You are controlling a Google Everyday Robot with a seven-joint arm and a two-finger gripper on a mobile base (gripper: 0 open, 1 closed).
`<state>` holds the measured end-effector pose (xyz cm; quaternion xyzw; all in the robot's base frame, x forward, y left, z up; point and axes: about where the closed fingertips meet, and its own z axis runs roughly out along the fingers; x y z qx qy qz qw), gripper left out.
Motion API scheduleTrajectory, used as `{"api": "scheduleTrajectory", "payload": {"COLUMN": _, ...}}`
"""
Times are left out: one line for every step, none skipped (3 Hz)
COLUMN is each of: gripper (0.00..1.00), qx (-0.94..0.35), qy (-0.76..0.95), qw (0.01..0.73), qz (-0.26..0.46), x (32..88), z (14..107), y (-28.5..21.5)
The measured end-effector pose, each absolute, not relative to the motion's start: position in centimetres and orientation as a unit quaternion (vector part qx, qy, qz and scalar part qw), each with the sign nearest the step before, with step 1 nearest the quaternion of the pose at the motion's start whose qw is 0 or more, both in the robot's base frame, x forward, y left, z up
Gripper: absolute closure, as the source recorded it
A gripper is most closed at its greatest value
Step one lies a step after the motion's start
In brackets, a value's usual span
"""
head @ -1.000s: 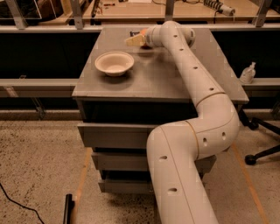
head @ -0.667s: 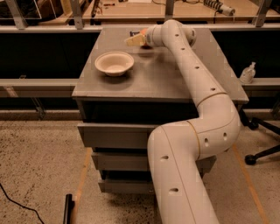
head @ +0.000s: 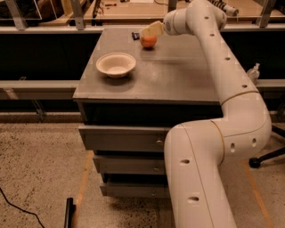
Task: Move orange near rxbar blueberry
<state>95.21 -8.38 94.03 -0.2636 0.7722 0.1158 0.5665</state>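
The orange (head: pixel 148 41) rests on the grey cabinet top (head: pixel 178 71) at its far edge, near the middle. The rxbar blueberry (head: pixel 135 35), a small dark flat bar, lies just to the orange's left at the back edge, a short gap away. My gripper (head: pixel 151 30) hangs just above and slightly behind the orange, with its cream fingers (head: pixel 153 28) spread over the top of the fruit. It is open and holds nothing. My white arm reaches in from the lower right across the cabinet top.
A cream-white shallow bowl (head: pixel 116 64) sits on the left half of the cabinet top, nearer the front. Drawers (head: pixel 124 138) run down the cabinet's front. A metal rail and a wooden bench (head: pixel 133 9) stand behind. An office chair base (head: pixel 262 160) is at the right.
The gripper has moved up and to the right, off the orange. The orange, hidden by the fingers before, now shows on the table. The bowl has not moved.
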Motion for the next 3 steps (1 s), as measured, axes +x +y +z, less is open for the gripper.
{"api": "scheduleTrajectory", "payload": {"gripper": 0.00, "qx": -0.268, "qy": 0.770, "qw": 0.570, "qz": 0.104, "x": 92.3, "z": 98.6, "y": -12.0}}
{"api": "scheduleTrajectory", "payload": {"gripper": 0.00, "qx": -0.251, "qy": 0.774, "qw": 0.578, "qz": 0.065, "x": 89.6, "z": 103.5, "y": -16.7}}
{"api": "scheduleTrajectory", "payload": {"gripper": 0.00, "qx": -0.248, "qy": 0.777, "qw": 0.576, "qz": 0.058, "x": 89.2, "z": 103.9, "y": -17.3}}
